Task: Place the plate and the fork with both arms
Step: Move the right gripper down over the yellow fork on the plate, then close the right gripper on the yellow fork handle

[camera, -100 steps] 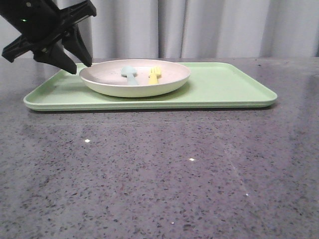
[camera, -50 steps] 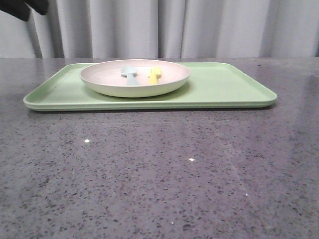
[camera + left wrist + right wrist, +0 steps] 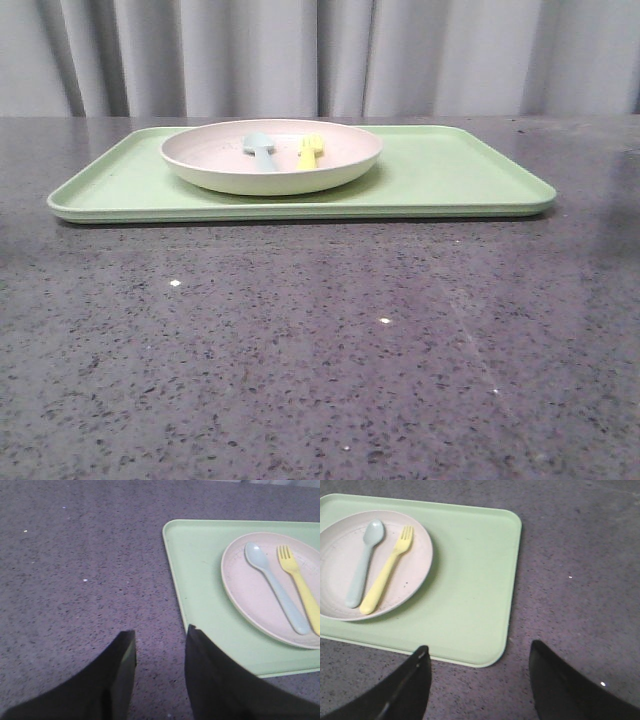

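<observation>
Now plate [image 3: 271,160] on tray's [image 3: 470,175] left half

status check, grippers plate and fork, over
Left gripper open, empty. Right gripper open, empty. Fork beside spoon in plate, plate on tray. Nothing in the way.

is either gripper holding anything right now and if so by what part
Nothing is held. The left gripper and right gripper both stand open over the table, nothing between their fingers.

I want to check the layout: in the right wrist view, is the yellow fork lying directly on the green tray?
No, the yellow fork lies inside the plate, beside the pale blue spoon, and the plate rests on the green tray.
</observation>
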Tool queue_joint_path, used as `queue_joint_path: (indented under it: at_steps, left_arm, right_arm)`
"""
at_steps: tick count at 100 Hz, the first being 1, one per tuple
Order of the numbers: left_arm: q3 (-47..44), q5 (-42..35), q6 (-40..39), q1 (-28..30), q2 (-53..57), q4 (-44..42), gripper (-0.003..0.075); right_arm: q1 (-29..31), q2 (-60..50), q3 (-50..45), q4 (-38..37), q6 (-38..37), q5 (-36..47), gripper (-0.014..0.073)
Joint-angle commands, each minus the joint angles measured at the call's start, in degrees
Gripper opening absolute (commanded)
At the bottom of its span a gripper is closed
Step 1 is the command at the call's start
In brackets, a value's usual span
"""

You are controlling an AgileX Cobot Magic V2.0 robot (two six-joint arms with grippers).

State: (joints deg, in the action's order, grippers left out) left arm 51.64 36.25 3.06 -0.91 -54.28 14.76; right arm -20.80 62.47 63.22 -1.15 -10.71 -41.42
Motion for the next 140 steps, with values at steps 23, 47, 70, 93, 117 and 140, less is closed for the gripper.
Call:
queue_joint_path:
  at_steps: [23,47,70,93,117,140]
  left_arm:
    - [-1.41,-1.72,-0.46,2.63,6.19,-0.83,0.0237]
    - [-1.41,-1.38,-0.46,2.63,6.45,-0.83,0.0237]
    - [-1.41,-1.38,-0.46,2.63,6.45,-0.83,0.0237]
    - [-1.41,-1.38,-0.46,2.63,6.45,-0.72,0.0237]
    - [-1.41,-1.38,-0.46,2.63,6.45,-0.72,0.0237]
    - [-1.41,-1.28,-0.46,2.63,6.45,-0.72,0.0237]
  right_arm:
    - [-6.42,15.31,17.32,-0.38,0.55,-1.99,0.0446]
    - [-11.07,29.62,32.63,-1.47,-1.48,-8.47,0.0421]
    - [-13.87,41.85,48.03,-4.45,-6.59,-17.1,0.0414]
    - [-14.02,52.18,60.99,-4.45,-10.94,-26.34,0.0414]
    - [-14.02,58.87,67.02,-4.13,-13.24,-30.78,0.0414]
    - [-14.02,61.62,67.02,-3.3,-13.31,-31.36,0.0414]
